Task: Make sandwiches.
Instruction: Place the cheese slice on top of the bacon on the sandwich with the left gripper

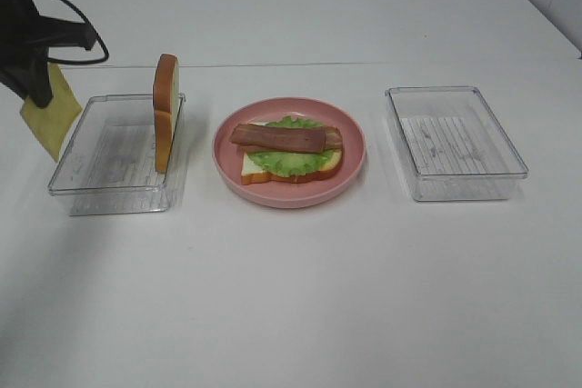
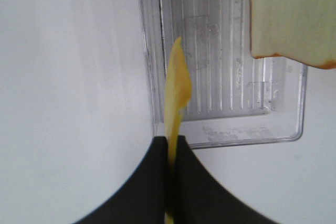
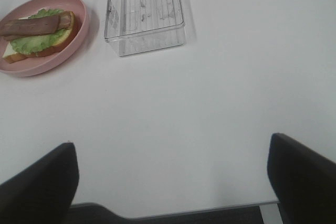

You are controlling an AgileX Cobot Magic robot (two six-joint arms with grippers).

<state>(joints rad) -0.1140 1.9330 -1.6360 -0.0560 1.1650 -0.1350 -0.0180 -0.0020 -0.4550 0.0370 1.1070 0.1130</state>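
The cheese-laying step is judged in hand: the thin yellow cheese square is pinched by the left gripper well left of the round pink plate, where the half-built sandwich lies. Carriage over that stack is called for next. The right gripper is spread, empty.

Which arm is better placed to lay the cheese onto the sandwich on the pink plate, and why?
Left. The left gripper is shut on the yellow cheese, beside the clear tray, left of the pink plate. The right gripper is open and holds nothing.
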